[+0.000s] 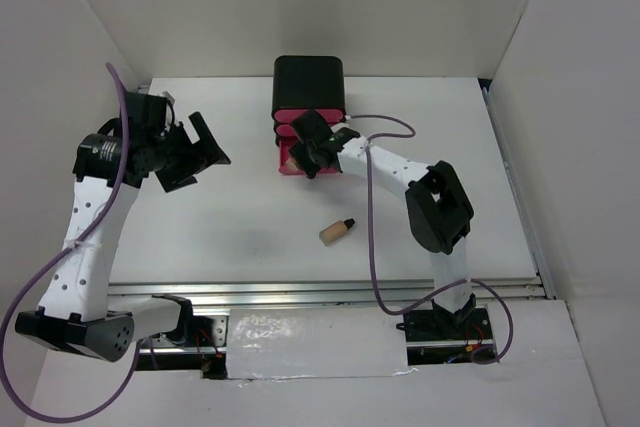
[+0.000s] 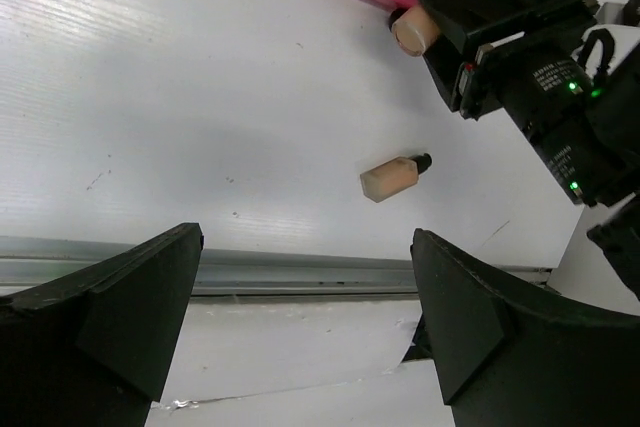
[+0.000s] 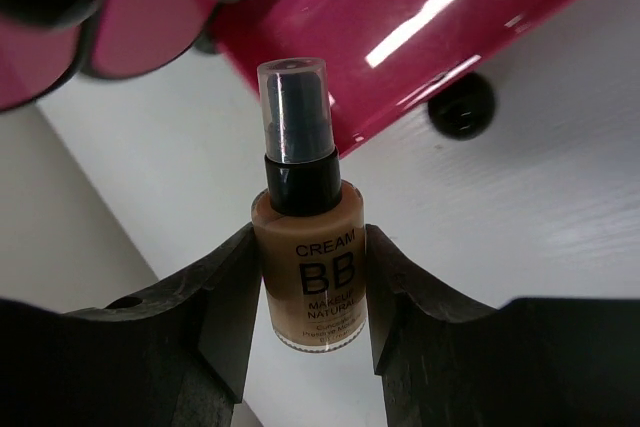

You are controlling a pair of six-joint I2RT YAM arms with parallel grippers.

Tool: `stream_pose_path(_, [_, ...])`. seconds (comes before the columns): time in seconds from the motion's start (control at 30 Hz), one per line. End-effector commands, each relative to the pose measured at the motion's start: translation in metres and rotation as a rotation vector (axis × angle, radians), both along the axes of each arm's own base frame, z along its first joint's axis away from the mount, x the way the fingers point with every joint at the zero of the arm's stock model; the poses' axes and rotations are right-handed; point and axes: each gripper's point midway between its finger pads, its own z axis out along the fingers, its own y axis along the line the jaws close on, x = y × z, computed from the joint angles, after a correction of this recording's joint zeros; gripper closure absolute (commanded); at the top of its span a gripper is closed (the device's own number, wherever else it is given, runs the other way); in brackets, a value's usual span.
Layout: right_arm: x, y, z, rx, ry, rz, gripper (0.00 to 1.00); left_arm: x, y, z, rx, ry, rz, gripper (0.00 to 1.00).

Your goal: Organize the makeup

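Observation:
My right gripper is shut on a beige black-capped bottle marked "CREAM BB". It holds the bottle just in front of the open pink drawer of the black box. The gripper shows there in the top view, and the held bottle's base shows in the left wrist view. A second beige bottle lies on its side on the white table, also in the left wrist view. My left gripper is open and empty, raised at the left. The compacts and sachets are out of view.
The black box stands at the back centre with pink drawers facing the arms. A metal rail runs along the table's near edge. White walls close in the left, back and right sides.

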Motion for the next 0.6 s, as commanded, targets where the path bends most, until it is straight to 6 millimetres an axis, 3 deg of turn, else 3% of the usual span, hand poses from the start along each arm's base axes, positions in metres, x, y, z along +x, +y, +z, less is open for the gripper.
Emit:
stream_pose_path(0.0, [0.009, -0.024, -0.005, 0.089, 0.053, -0.245, 1.00, -0.009, 0.005, 0.007, 0.025, -0.031, -0.023, 0.01])
stream_pose_path(0.13, [0.022, -0.033, -0.001, 0.110, 0.046, -0.355, 1.00, -0.015, 0.007, 0.004, 0.044, -0.017, -0.039, 0.01])
stream_pose_path(0.57, [0.047, -0.035, -0.023, 0.184, 0.118, -0.460, 1.00, -0.024, 0.007, -0.002, 0.044, -0.005, -0.060, 0.01])
